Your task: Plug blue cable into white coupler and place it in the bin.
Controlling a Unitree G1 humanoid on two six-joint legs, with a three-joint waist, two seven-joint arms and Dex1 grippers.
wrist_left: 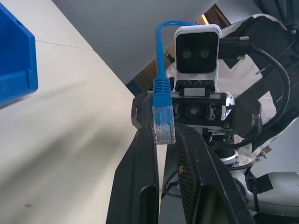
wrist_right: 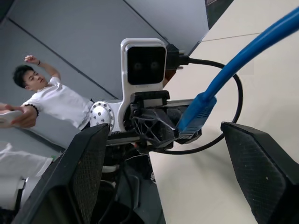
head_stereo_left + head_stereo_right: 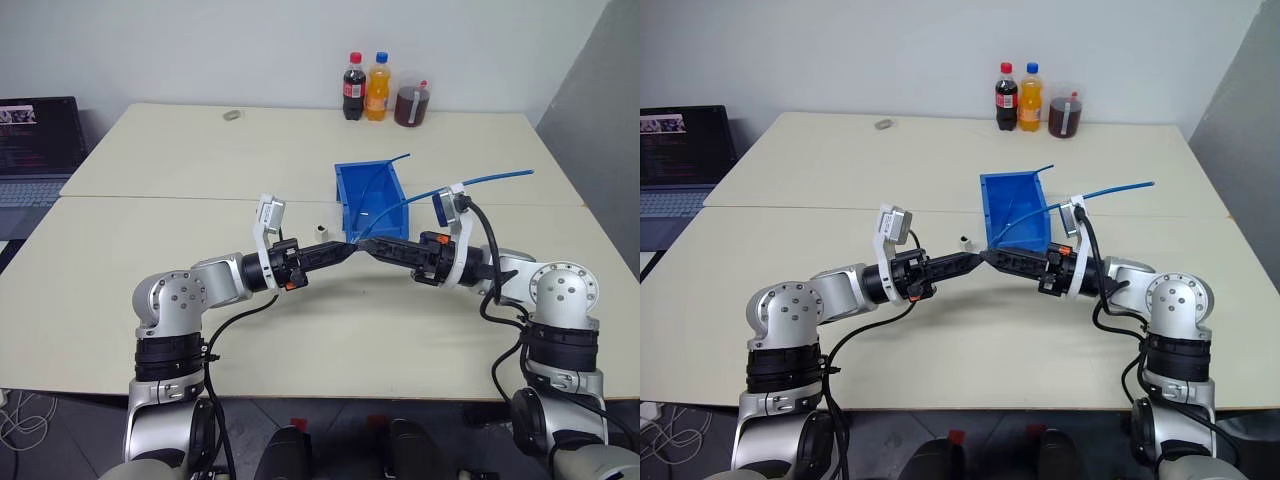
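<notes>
While both grippers meet tip to tip before the bin (image 3: 368, 195), I see the white coupler (image 3: 322, 230) sitting alone on the table (image 3: 150, 240). My left wrist view shows the left gripper (image 1: 164, 135) pinching the blue cable (image 1: 162, 119) by its plug. In my right wrist view the right gripper (image 2: 173, 135) stands spread around that plug.

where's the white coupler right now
In the left eye view the white coupler stands on the table, just left of the bin and beyond the left gripper.

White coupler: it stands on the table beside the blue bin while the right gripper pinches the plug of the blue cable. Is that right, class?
No: the left gripper pinches the plug of the blue cable, as the left wrist view shows; the right gripper is open. The white coupler does stand on the table beside the bin.
</notes>
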